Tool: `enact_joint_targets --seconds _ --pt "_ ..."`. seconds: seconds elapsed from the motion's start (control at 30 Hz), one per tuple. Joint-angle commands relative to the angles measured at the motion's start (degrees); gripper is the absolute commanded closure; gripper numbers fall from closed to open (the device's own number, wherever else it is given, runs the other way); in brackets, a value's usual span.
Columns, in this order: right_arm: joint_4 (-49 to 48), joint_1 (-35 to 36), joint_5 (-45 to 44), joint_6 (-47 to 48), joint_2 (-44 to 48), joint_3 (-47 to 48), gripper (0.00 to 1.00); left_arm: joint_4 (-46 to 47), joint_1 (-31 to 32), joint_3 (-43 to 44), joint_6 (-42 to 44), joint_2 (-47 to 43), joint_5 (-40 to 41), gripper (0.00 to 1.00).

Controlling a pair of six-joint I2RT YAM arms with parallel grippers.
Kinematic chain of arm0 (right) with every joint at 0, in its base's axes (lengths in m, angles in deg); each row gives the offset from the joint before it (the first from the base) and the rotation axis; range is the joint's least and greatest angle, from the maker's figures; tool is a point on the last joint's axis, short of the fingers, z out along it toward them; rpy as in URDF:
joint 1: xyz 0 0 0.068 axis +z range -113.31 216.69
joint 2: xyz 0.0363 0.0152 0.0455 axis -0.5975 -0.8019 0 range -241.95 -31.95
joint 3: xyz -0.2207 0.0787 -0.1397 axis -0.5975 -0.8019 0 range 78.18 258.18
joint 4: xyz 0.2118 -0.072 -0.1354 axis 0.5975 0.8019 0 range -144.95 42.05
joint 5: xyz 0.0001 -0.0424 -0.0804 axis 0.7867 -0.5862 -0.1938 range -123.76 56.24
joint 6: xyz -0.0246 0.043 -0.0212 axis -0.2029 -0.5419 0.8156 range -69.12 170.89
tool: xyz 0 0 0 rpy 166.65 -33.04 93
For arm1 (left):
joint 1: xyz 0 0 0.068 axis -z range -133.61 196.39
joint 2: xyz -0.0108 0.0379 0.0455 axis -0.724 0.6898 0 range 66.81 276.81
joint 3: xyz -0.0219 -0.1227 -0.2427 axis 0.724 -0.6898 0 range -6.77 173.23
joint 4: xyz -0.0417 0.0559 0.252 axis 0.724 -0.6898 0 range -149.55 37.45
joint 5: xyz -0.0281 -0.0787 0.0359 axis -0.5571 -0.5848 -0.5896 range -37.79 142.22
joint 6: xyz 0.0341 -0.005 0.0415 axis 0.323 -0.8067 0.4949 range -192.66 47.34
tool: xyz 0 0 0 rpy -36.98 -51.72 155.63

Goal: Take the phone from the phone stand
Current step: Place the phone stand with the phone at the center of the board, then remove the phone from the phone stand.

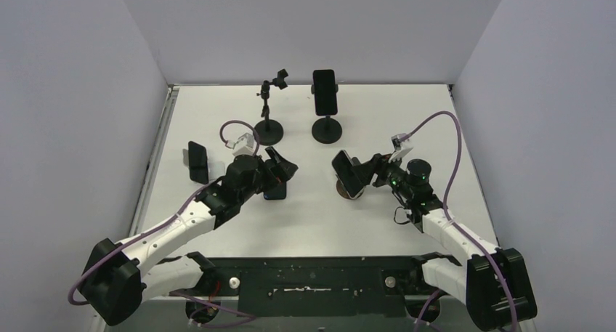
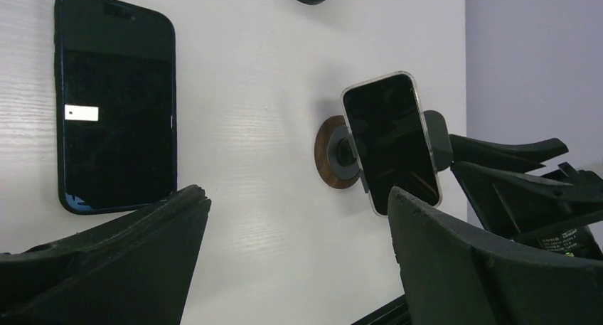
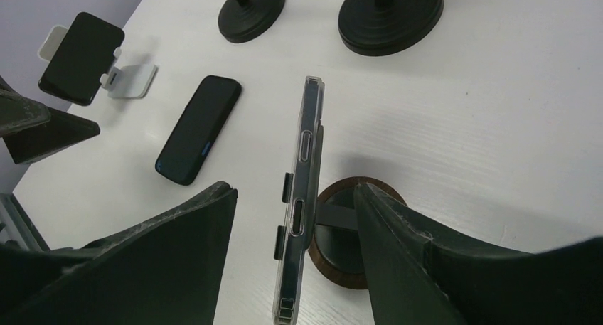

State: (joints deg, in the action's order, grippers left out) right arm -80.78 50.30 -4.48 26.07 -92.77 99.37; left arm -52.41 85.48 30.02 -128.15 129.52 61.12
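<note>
A phone in a clear case [image 3: 304,144] stands edge-on in a stand with a round wooden base [image 3: 334,268]. It also shows in the top view [image 1: 349,173] and in the left wrist view [image 2: 391,140]. My right gripper [image 3: 295,190] is open, with one finger on each side of this phone and a gap on both sides; in the top view the right gripper [image 1: 354,171] sits right at the phone. My left gripper [image 1: 280,165] is open and empty, hovering beside a dark phone [image 2: 114,101] that lies flat on the table.
A third phone [image 1: 325,91] stands on a tall stand with a black round base [image 1: 326,129] at the back. An empty clamp stand [image 1: 269,125] is beside it. Another phone on a white stand [image 1: 197,161] is at the left.
</note>
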Motion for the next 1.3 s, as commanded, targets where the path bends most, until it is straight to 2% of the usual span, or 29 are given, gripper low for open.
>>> enact_joint_targets --seconds 0.0,0.07,0.2,0.3,0.4,0.53,0.57,0.63,0.77,0.8,1.0,1.17,1.27 --pt "0.3 0.5 -2.4 0.0 1.8 2.0 0.34 -2.9 0.5 3.6 -2.1 -1.7 3.8 0.03" --pt "2.3 0.5 -4.8 -0.6 2.9 2.8 0.31 -5.2 0.7 5.0 -1.9 -2.0 5.6 0.03" --pt "9.7 0.5 -15.8 -3.0 7.3 4.8 0.24 -13.1 1.8 10.6 0.1 0.2 7.4 0.03" --pt "12.7 0.5 -20.4 -4.7 10.6 6.4 0.12 -19.6 5.2 14.7 -2.7 2.8 13.9 0.03" --pt "16.3 0.5 -24.9 -7.4 12.5 8.7 0.08 -23.3 8.5 17.5 -3.1 6.5 20.4 0.03" --pt "22.0 0.2 -30.3 -14.0 13.0 11.9 0.0 -28.8 8.3 17.2 -11.5 7.8 27.3 0.03" --pt "22.9 0.1 -30.7 -15.1 12.8 12.7 0.0 -29.0 7.7 16.1 -12.8 7.1 26.9 0.03" --pt "24.0 0.2 -30.3 -15.9 12.7 13.8 0.0 -19.9 5.1 11.1 -5.1 3.7 20.6 0.03" --pt "24.1 0.2 -26.6 -13.3 13.7 14.4 0.0 -4.9 1.0 -0.7 -10.0 -3.9 10.8 0.03" --pt "24.1 0.1 -25.2 -11.9 14.2 14.3 0.0 -3.2 0.7 -1.3 -10.8 -4.4 9.8 0.03" --pt "23.8 0.1 -22.2 -9.1 17.9 12.6 0.0 -7.5 3.3 8.7 -14.5 5.0 4.4 0.03" --pt "25.6 0.2 -22.3 -8.0 19.1 13.3 0.01 1.2 4.6 11.9 -18.6 12.7 -0.1 0.03" --pt "28.3 0.2 -22.2 -7.9 20.0 13.6 0.01 2.8 5.1 15.0 -19.6 18.5 -1.5 0.03"
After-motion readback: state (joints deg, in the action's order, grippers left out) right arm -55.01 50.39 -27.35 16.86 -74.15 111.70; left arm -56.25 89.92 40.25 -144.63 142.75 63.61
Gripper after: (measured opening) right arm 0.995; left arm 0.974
